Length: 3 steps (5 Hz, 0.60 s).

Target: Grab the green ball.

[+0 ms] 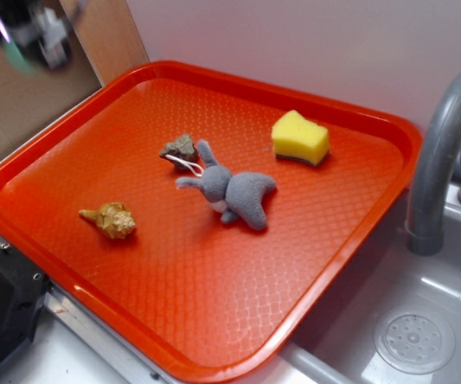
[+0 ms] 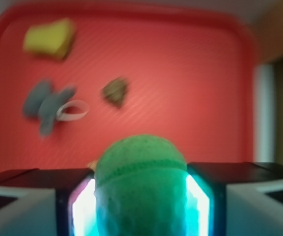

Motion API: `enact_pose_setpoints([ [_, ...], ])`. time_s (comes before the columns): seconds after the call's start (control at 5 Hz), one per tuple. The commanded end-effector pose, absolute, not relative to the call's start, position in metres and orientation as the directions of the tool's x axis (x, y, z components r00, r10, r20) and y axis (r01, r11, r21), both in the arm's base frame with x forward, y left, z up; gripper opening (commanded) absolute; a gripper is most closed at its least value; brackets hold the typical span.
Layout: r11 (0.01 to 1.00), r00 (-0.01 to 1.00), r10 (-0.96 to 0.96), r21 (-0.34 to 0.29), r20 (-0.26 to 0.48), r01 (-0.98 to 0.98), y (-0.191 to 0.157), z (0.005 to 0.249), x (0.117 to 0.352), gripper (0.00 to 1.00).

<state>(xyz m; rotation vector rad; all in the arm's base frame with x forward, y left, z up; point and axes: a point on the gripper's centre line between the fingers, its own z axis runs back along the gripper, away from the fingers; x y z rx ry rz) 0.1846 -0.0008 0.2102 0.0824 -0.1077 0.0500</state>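
Observation:
In the wrist view the green ball (image 2: 140, 172) fills the gap between my gripper's (image 2: 140, 201) two glowing pads, which press on its left and right sides. The ball is held high above the red tray (image 2: 190, 73). In the exterior view the gripper (image 1: 30, 36) is a blur at the top left corner, above the tray's far left edge, with a green smear of the ball (image 1: 16, 54) under it.
On the red tray (image 1: 214, 320) lie a yellow sponge (image 1: 299, 138), a grey plush rabbit (image 1: 232, 190), a small brown rock (image 1: 180, 147) and a tan seashell (image 1: 110, 219). A grey tap (image 1: 442, 144) and a sink with its drain (image 1: 414, 342) are to the right.

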Motion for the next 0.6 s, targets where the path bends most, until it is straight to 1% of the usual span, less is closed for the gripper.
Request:
enact_pose_setpoints([
  [0.0,0.984,0.978,0.145,0.081,0.149,-0.158,0.0042,0.2287,0.1908,0.00],
  [0.2,0.984,0.982,0.143,0.089,0.120,-0.154,0.0030,0.2247,0.1909,0.00],
  [0.4,0.983,0.981,0.147,0.093,0.126,-0.159,0.0013,0.2217,0.1881,0.00],
])
